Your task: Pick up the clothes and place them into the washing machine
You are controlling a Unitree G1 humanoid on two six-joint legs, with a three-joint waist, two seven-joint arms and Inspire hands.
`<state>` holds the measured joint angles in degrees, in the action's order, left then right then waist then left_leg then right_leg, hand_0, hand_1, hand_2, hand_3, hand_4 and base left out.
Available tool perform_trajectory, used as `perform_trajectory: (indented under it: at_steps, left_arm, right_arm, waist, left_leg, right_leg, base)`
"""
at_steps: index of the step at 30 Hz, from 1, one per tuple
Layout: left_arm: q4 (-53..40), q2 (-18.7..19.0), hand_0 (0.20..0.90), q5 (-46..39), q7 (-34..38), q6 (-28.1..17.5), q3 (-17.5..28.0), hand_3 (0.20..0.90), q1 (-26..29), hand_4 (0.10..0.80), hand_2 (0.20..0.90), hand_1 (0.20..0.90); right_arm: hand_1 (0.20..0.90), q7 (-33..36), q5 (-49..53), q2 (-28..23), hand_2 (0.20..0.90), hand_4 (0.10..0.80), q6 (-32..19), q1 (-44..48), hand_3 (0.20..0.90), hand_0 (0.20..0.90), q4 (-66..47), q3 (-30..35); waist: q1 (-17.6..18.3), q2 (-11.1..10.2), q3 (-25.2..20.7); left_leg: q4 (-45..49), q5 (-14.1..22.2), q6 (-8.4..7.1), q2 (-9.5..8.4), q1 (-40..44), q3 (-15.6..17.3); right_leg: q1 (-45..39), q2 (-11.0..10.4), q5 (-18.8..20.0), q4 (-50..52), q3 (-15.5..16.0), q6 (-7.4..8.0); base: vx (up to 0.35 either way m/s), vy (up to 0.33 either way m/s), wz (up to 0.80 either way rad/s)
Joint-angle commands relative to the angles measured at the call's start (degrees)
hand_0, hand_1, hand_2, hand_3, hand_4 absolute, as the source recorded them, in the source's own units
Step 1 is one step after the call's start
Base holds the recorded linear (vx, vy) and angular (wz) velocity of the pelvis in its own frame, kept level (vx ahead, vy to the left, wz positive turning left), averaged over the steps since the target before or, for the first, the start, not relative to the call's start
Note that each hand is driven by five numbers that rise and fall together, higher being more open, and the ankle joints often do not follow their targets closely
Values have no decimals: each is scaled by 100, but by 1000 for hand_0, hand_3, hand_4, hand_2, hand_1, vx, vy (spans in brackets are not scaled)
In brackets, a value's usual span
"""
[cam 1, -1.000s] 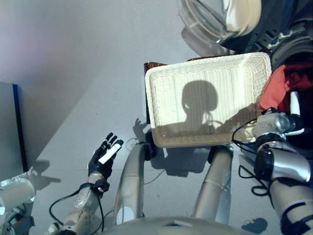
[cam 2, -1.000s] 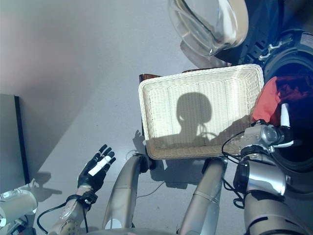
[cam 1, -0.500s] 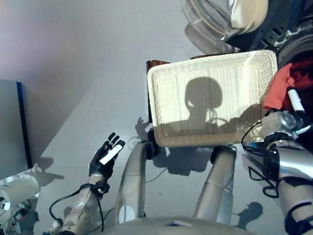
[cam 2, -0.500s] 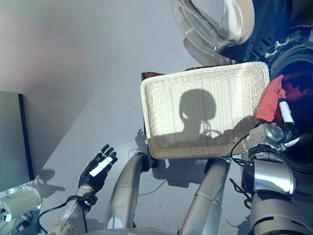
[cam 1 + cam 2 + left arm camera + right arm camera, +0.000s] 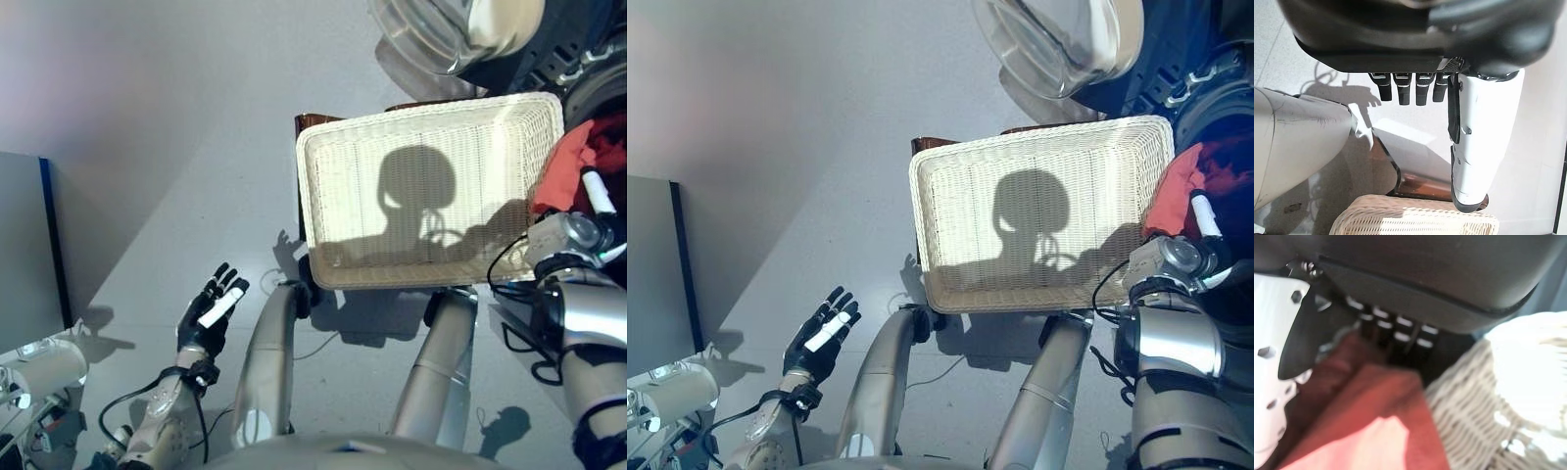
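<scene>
At far left a grey panel (image 5: 24, 255) with a dark blue edge stands on the pale floor (image 5: 147, 117); near it, low in the head views, the left hand (image 5: 209, 318) hangs over the floor with its fingers straight and spread, holding nothing; its white thumb cover shows plainly. In the middle sits a white wicker basket (image 5: 323, 166), nothing lying in it, resting on a dark brown stand (image 5: 305, 125) that peeks out at its far left corner. Above it hangs the washing machine's open glass door (image 5: 441, 34); the dark drum opening (image 5: 1225, 108) lies to the right. At the basket's right edge the red clothes (image 5: 573, 162) bulge from the drum's mouth, touching the wicker; the right hand (image 5: 1203, 217) reaches into them; its fingertips are lost at the cloth, so I cannot tell whether they grip it.
</scene>
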<state>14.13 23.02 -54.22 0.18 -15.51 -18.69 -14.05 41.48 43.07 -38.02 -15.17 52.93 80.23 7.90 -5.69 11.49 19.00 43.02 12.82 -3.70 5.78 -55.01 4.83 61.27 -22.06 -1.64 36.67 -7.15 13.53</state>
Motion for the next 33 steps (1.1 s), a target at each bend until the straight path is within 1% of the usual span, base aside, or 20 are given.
perform_trajectory:
  at_steps: [1, 4, 5, 6, 10, 13, 16, 19, 23, 26, 30, 33]
  left_arm:
    - [-203, 266, 900, 171, 39, -475, 345, 900, -188, 800, 900, 900]
    - [-199, 250, 900, 176, 47, -499, 417, 900, -227, 800, 900, 900]
    - [-200, 249, 900, 176, 47, -499, 418, 900, -229, 800, 900, 900]
    - [-172, 241, 900, 202, 40, -519, 466, 900, -239, 800, 900, 900]
    - [-211, 276, 900, 200, 15, -545, 480, 900, -306, 800, 900, 900]
    - [-241, 313, 900, 182, 7, -546, 460, 900, -305, 800, 900, 900]
    - [-227, 389, 900, 174, 7, -556, 411, 900, -225, 800, 900, 900]
    - [-241, 378, 900, 164, 76, -564, 444, 900, -187, 800, 900, 900]
    - [-245, 295, 900, 177, 202, -563, 451, 900, -192, 800, 900, 900]
    - [-266, 272, 900, 189, 245, -560, 430, 900, -186, 800, 900, 900]
    - [-297, 291, 900, 185, 241, -558, 410, 900, -229, 800, 900, 900]
    - [-338, 351, 900, 157, 216, -567, 431, 900, -250, 800, 900, 900]
  right_arm:
    - [900, -406, -786, -400, 900, 800, -588, 47, 900, 900, -1115, -498]
    - [900, -164, -1539, -352, 900, 800, -302, -237, 900, 900, -1070, -634]
    - [900, -156, -1547, -348, 900, 800, -297, -238, 900, 900, -1075, -634]
    - [900, -62, -1966, -340, 900, 800, -77, -284, 900, 900, -955, -749]
    - [900, 64, -2418, -350, 900, 800, 150, -188, 900, 900, -860, -952]
    - [900, 66, -2441, -346, 900, 800, 175, -89, 900, 900, -845, -1017]
    - [900, 142, -2443, -432, 900, 800, 205, 104, 900, 900, -821, -1106]
    - [900, 391, -2434, -466, 900, 800, 254, 241, 900, 900, -804, -1038]
    - [900, 1061, -2505, -365, 900, 800, 252, 209, 900, 900, -944, -729]
    - [900, 1233, -2525, -287, 900, 800, 320, 174, 900, 900, -1038, -567]
    - [900, 1303, -2531, -235, 900, 800, 355, 206, 900, 900, -1108, -549]
    - [900, 1162, -2417, -270, 900, 800, 377, 332, 900, 900, -936, -602]
  waist:
    - [35, 11, -85]
    - [89, -20, -76]
    - [90, -18, -77]
    - [110, -31, -69]
    - [115, -61, -59]
    - [117, -84, -40]
    - [124, -143, -38]
    - [148, -197, -25]
    - [189, -248, -9]
    - [211, -262, -5]
    - [206, -257, -21]
    - [174, -244, -34]
  left_leg:
    - [-688, -417, -597, 378, 464, -424]
    - [-688, -417, -598, 387, 468, -420]
    - [-688, -417, -598, 388, 468, -421]
    - [-699, -420, -600, 402, 473, -408]
    - [-739, -448, -598, 429, 511, -381]
    - [-773, -466, -595, 419, 548, -362]
    - [-952, -513, -603, 389, 693, -346]
    - [-1038, -537, -604, 356, 783, -324]
    - [-995, -497, -593, 346, 809, -343]
    - [-916, -446, -586, 338, 768, -342]
    - [-890, -417, -572, 339, 737, -310]
    - [-851, -404, -564, 338, 686, -300]
  right_leg:
    - [-232, -102, -2, -136, -43, -151]
    - [-265, -86, 46, -185, -18, -156]
    - [-267, -86, 47, -187, -16, -156]
    - [-288, -88, 79, -223, 0, -144]
    - [-362, -94, 171, -357, 53, -124]
    - [-442, -92, 219, -459, 86, -119]
    - [-640, -125, 344, -712, 156, -54]
    - [-776, -139, 425, -864, 221, -26]
    - [-890, -160, 419, -899, 237, -18]
    - [-892, -175, 406, -907, 224, -22]
    - [-859, -191, 425, -948, 221, -22]
    - [-802, -196, 426, -932, 193, -23]
  base:
    - [0, 0, 0]
    - [-8, -6, -2]
    - [0, 0, 0]
    - [0, 0, 0]
    - [0, 0, 0]
    - [8, -1, -5]
    - [23, 5, -6]
    - [29, 15, -5]
    - [15, 5, 3]
    - [1, 9, 1]
    - [4, 28, 2]
    - [0, 0, 0]
